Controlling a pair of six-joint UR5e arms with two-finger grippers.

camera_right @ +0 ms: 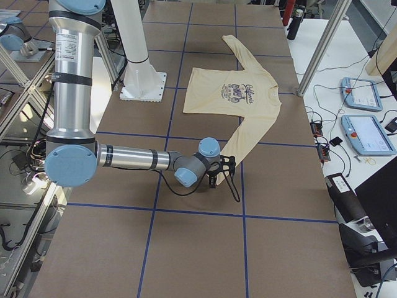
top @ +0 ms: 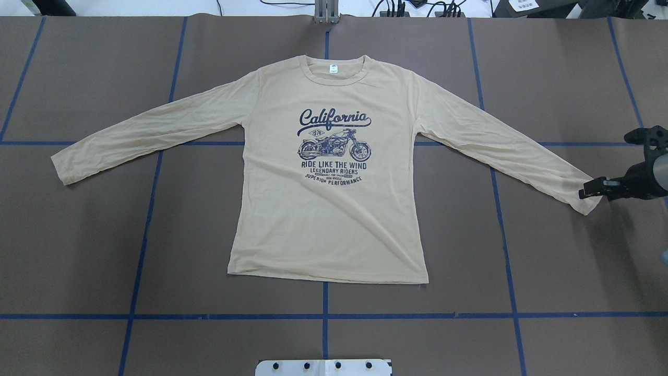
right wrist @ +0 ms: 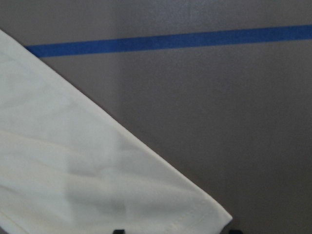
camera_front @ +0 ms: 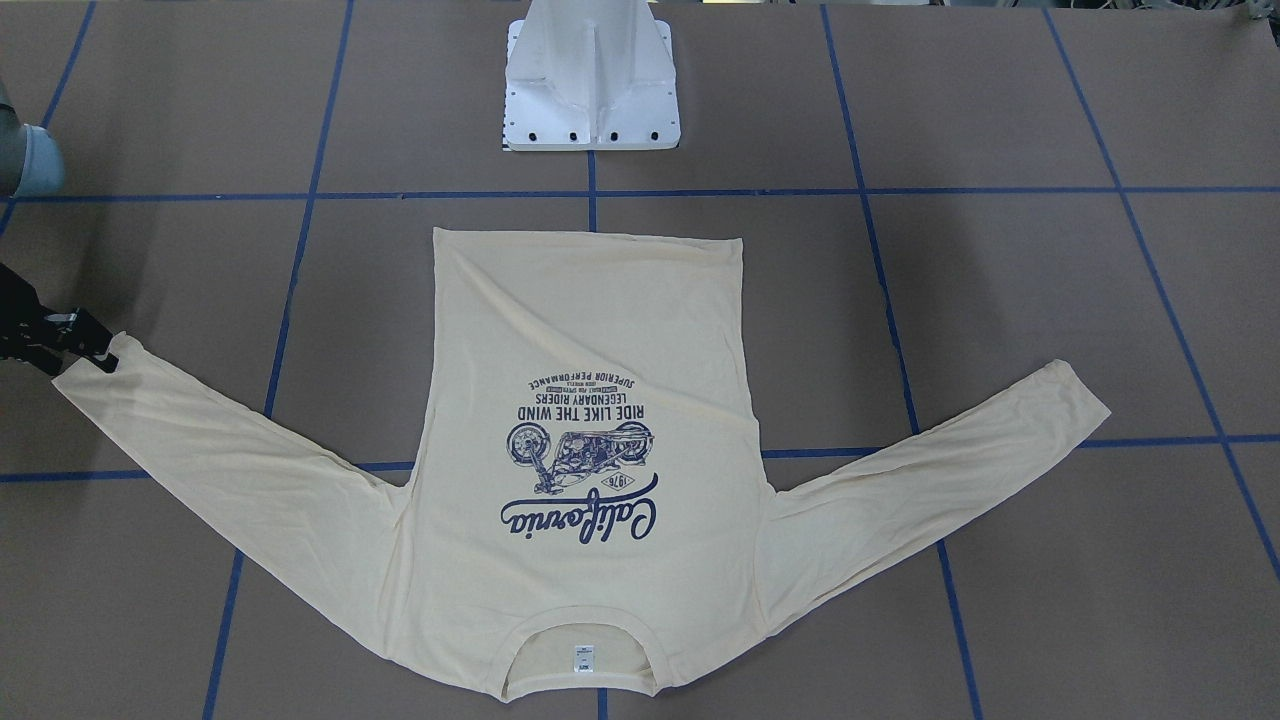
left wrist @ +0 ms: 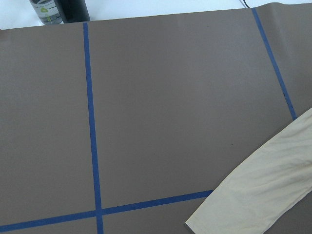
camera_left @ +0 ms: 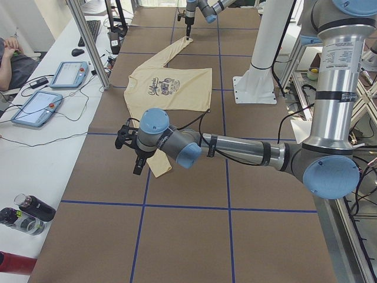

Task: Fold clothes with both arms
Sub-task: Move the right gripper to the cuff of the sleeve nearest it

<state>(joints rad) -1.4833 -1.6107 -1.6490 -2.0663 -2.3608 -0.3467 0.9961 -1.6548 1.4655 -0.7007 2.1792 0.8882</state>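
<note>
**Asker:** What lies in front of you, and how far has the folding got?

**Me:** The brown surface [top: 156, 235], marked off by a blue tape grid [top: 323, 316], carries the pale cream-yellow long-sleeved T-shirt [top: 334, 230]. It lies flat, navy motorcycle print up, collar on the far side from me, with both sleeves spread out to the sides. No fold shows anywhere, so I judge I'm at the first step, taking hold of the sleeve ends.

**Asker:** And your arms?

**Me:** My grey right arm [camera_right: 130, 158] reaches low to the right sleeve's cuff [top: 583, 205]. Its jaws stand parted, and my wrist camera shows the cuff's corner between the two tips, with nothing pinched. My grey left arm [camera_left: 235, 150] hangs above the surface near the left sleeve's cuff [top: 62, 169], which lies flat with nothing touching it. Only the side camera shows those jaws, and they are fully open.

**Asker:** What does the next move call for?

**Me:** I think the right jaws must shut on the cuff and catch both thin layers, since fabric like this slips easily. The left must come over its own cuff and down. Then both sleeves can be lifted and carried in across the chest.
</note>
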